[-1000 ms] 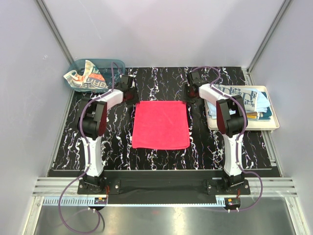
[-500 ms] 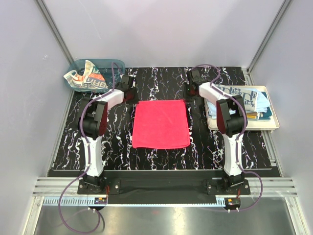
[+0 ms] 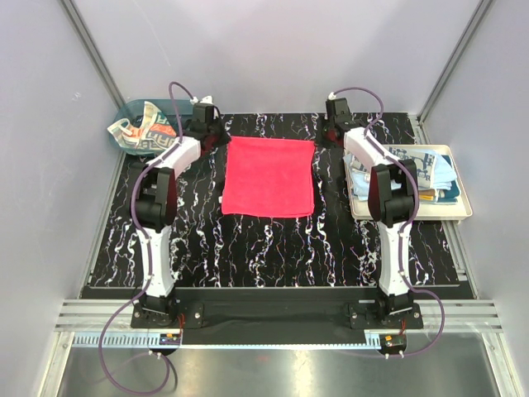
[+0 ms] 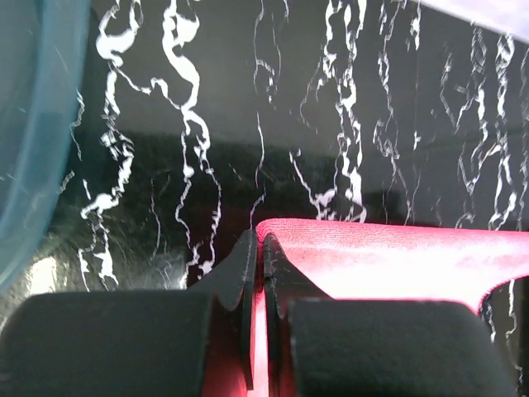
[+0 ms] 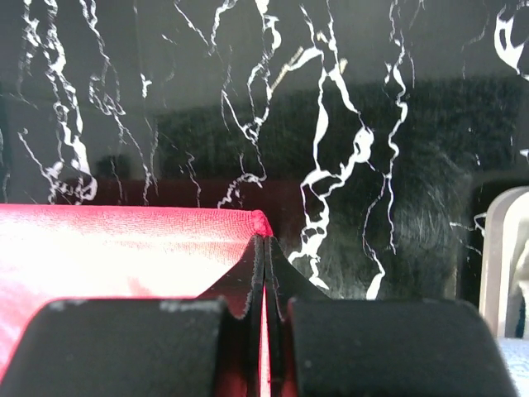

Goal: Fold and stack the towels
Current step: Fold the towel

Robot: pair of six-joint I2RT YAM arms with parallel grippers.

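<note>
A plain red-pink towel [image 3: 269, 176] lies spread on the black marbled table. My left gripper [image 3: 221, 139] is shut on its far left corner [image 4: 266, 227]. My right gripper [image 3: 322, 137] is shut on its far right corner [image 5: 261, 222]. Both grippers hold the far edge taut near the back of the table. A red/teal lettered towel [image 3: 147, 130] lies crumpled in the teal bin [image 3: 192, 106] at the far left. Folded towels, white with dark blue print [image 3: 413, 162] and light blue [image 3: 445, 171], are stacked on the cream tray [image 3: 459, 213] at the right.
The bin's translucent wall [image 4: 37, 124] shows at the left of the left wrist view. The tray's rim [image 5: 502, 248] shows at the right of the right wrist view. Grey walls enclose the table on three sides.
Both grippers have moved toward the back of the table, dragging the red-pink towel's far edge with them. The towel now lies farther back.
</note>
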